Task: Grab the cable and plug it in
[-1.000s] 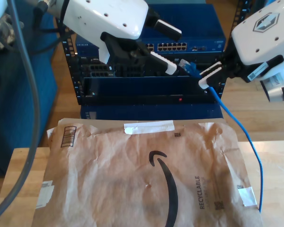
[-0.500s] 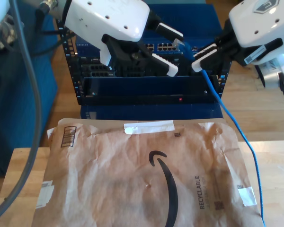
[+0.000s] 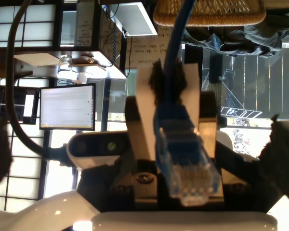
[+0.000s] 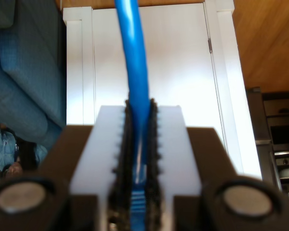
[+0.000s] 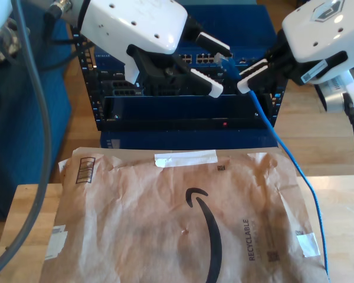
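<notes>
Blue cable (image 5: 281, 144) clamped in my second gripper (image 4: 137, 115); its plug (image 5: 226, 61) has risen since a second ago, now between my first gripper's (image 5: 220, 69) spread fingers, near the switch ports (image 5: 192, 58). Regrasp likely next.

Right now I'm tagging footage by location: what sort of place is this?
Likely an indoor lab or workshop: a rack of network gear, a wooden table and a monitor.
</notes>
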Controlling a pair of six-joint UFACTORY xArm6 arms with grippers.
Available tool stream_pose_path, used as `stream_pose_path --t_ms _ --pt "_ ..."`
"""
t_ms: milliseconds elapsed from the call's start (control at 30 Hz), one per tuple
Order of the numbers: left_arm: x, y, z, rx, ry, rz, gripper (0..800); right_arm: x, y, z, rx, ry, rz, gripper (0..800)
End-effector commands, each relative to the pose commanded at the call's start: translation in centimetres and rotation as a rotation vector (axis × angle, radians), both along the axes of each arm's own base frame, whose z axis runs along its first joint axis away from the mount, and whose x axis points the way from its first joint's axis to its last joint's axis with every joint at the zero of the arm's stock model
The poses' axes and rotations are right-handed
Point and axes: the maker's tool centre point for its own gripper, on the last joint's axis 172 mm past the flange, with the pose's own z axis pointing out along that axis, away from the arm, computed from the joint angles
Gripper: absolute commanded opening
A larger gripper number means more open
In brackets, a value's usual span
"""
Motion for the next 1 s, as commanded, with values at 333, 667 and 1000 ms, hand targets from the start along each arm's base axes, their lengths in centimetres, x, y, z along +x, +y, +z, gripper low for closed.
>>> stream_pose_path --t_ms 333,667,1000 --pt "0.3 0.19 0.03 -0.002 -0.02 0.004 536 0.02 -0.08 -0.09 -0.001 0.002 -0.002 12" --pt "0.39 0.25 0.09 -0.002 -0.023 0.008 383 -0.05 -0.02 -0.34 -0.001 0.008 0.0 12" --pt "0.33 0.27 -0.07 -0.001 -0.021 0.007 266 -0.05 0.0 -0.31 0.001 0.008 0.0 12"
